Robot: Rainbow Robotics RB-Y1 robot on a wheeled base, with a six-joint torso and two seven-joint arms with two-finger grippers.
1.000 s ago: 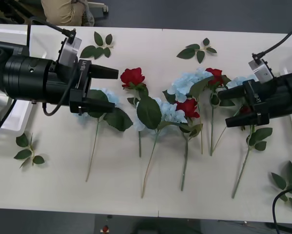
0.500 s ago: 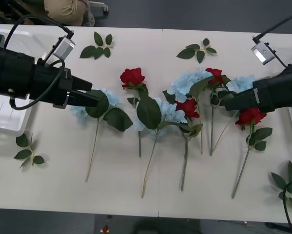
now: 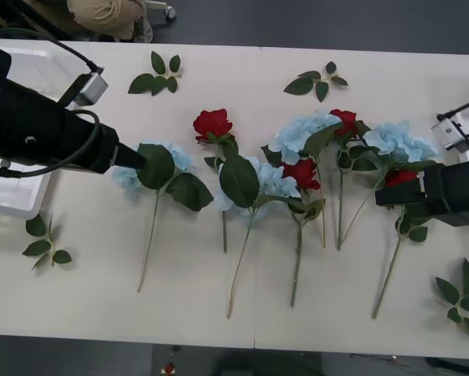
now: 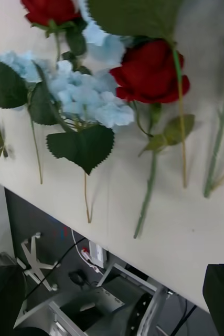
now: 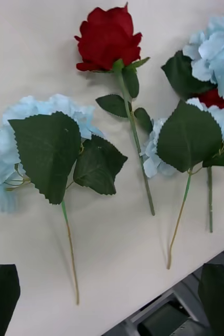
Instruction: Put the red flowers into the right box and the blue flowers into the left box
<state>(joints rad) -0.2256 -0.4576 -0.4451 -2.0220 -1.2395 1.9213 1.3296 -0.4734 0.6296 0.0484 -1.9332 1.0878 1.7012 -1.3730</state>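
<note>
Nothing is sorted yet — every flower lies on the white table point(image 3: 101, 305). My left gripper point(image 5: 109, 299), fingers spread wide and empty, hovers near the leftmost blue flower point(image 3: 132, 168) with its papery petals and serrated leaf; the ribbed translucent left box point(image 3: 15, 200) waits at nine o'clock. My right gripper point(image 4: 114, 302), equally wide, hangs by a red rose point(image 3: 402, 178) at three o'clock.

A white table point(image 3: 218, 313) was spread across the scene, with a seam seen at 6 o'clock. Beyond its far edge, at 12 o'clock, a dark grey floor point(image 3: 336, 23) was shown. Even, soft light was cast, with faint shadows.
</note>
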